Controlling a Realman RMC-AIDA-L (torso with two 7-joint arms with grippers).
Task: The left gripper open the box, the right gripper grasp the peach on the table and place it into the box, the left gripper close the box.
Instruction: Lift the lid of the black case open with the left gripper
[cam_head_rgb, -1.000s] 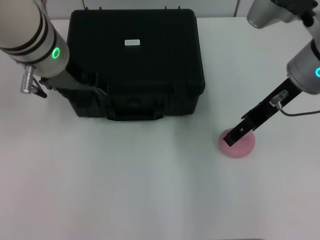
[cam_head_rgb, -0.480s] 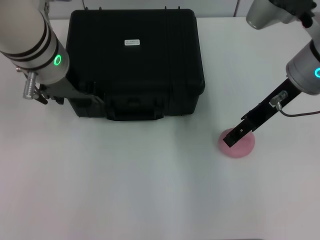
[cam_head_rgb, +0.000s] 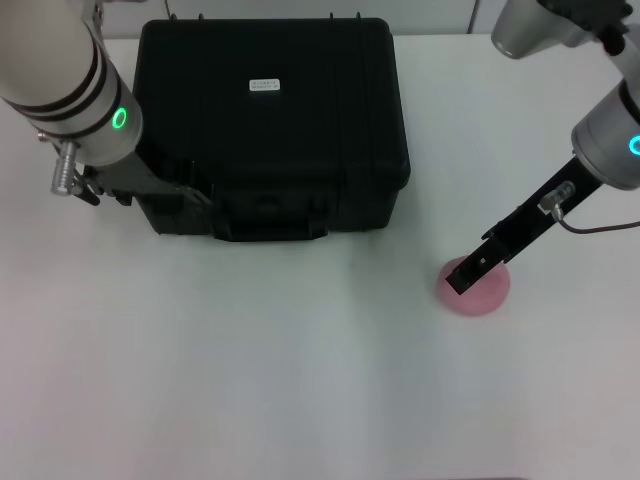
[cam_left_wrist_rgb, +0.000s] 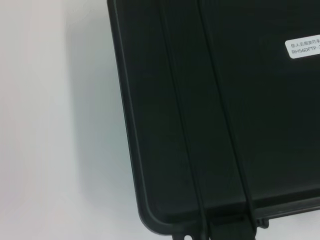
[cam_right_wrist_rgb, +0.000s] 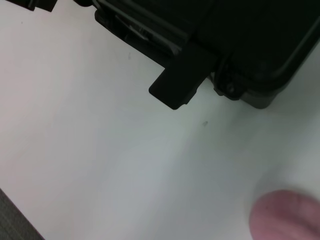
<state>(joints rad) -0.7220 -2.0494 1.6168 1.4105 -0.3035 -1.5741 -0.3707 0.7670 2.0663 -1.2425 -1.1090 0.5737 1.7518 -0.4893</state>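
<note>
Beyond the far edge of the table (cam_head_rgb: 300, 380) runs a pale grey strip of wall (cam_head_rgb: 430, 15), split toward the right by a thin dark vertical seam (cam_head_rgb: 472, 15). In the right wrist view, a dark grey textured patch of floor (cam_right_wrist_rgb: 12, 222) shows past the table's edge.

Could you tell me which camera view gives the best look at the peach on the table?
The head view: the peach lies whole on the white table, right of the box, with the right gripper over its left part. The right wrist view catches only a pink edge of it at the frame's corner. The left wrist view does not show it.
</note>
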